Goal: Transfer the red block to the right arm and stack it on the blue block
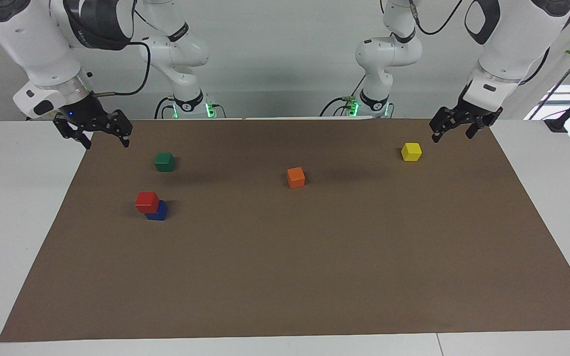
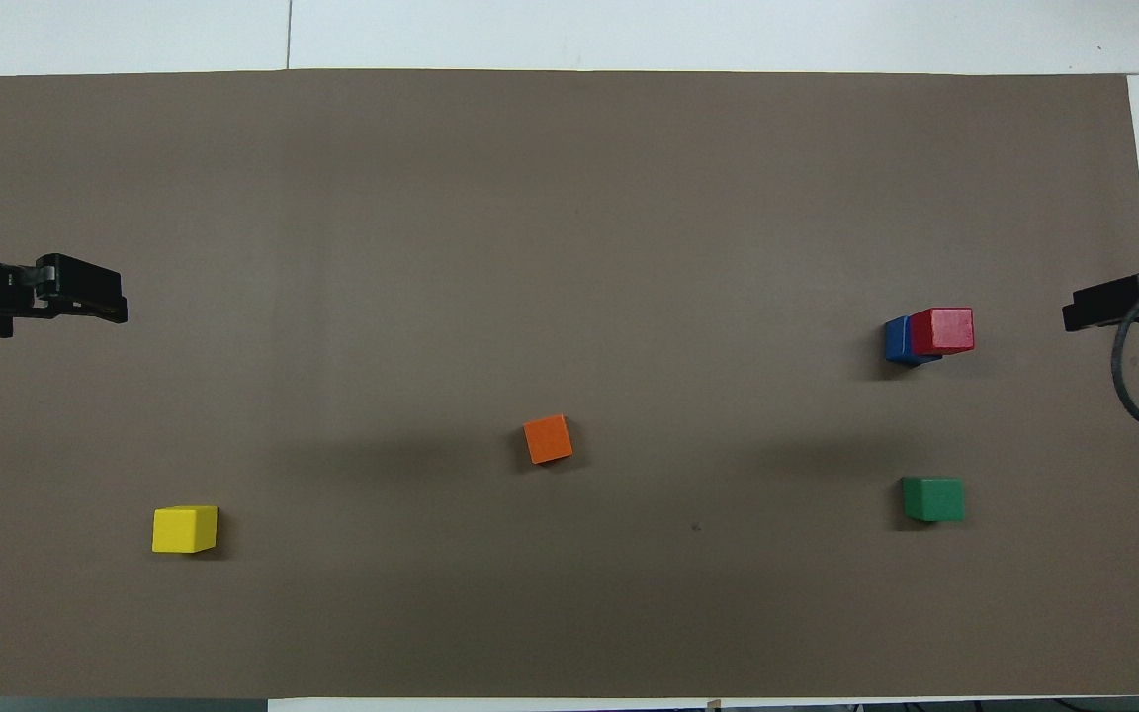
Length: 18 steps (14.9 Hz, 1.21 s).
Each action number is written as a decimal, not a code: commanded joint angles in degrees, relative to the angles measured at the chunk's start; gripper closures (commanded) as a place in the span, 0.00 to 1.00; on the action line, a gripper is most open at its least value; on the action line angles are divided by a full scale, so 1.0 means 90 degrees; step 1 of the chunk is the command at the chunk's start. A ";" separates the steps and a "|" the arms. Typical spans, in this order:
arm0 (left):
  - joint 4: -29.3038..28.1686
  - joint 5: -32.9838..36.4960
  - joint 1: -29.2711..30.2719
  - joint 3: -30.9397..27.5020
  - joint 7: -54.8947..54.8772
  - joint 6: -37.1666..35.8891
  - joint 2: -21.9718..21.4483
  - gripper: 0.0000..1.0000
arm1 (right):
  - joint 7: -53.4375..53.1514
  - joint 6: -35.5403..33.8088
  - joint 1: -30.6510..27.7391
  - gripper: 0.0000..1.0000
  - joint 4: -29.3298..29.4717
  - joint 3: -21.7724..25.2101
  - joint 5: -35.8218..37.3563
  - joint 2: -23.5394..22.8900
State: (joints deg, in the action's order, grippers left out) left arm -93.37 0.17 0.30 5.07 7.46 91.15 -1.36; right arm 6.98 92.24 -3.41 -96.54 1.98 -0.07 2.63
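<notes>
The red block (image 1: 147, 201) (image 2: 942, 329) sits stacked on the blue block (image 1: 159, 212) (image 2: 895, 340) toward the right arm's end of the brown mat. My right gripper (image 1: 106, 144) (image 2: 1072, 316) hangs open and empty, raised over the mat's edge at that end, well clear of the stack. High over the mat's other end, my left gripper (image 1: 452, 135) (image 2: 121, 301) is open and holds nothing; that arm waits.
A green cube (image 1: 165, 161) (image 2: 933, 497) lies nearer to the robots than the stack. An orange cube (image 1: 296, 177) (image 2: 548, 439) sits mid-mat. A yellow cube (image 1: 411, 151) (image 2: 185, 528) lies toward the left arm's end. The brown mat (image 1: 314, 277) covers the white table.
</notes>
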 commanded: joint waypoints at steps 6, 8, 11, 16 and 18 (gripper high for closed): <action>-0.0173 0.0118 -0.0033 -0.0036 0.0001 0.0048 -0.0142 0.00 | -0.0297 -0.0747 0.0564 0.00 0.0492 0.0677 -0.0090 -0.0116; -0.0173 0.0118 -0.0033 -0.0036 0.0001 0.0048 -0.0142 0.00 | -0.0278 -0.0747 0.0535 0.00 0.0560 0.0668 -0.0041 -0.0164; -0.0173 0.0118 -0.0033 -0.0036 0.0001 0.0048 -0.0142 0.00 | -0.0161 -0.0582 0.0545 0.00 0.0580 0.0659 0.0222 -0.0184; -0.0173 0.0118 -0.0033 -0.0036 0.0001 0.0048 -0.0142 0.00 | -0.0200 -0.0454 0.0574 0.00 0.0599 0.0659 0.0340 -0.0194; -0.0173 0.0118 -0.0033 -0.0036 0.0001 0.0048 -0.0142 0.00 | -0.0200 -0.0473 0.0574 0.00 0.0599 0.0659 0.0330 -0.0184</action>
State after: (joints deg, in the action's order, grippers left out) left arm -93.37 0.17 0.30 5.07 7.46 91.15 -1.36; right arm 5.24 87.96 1.42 -92.23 7.68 2.19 1.63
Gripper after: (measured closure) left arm 0.000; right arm 0.000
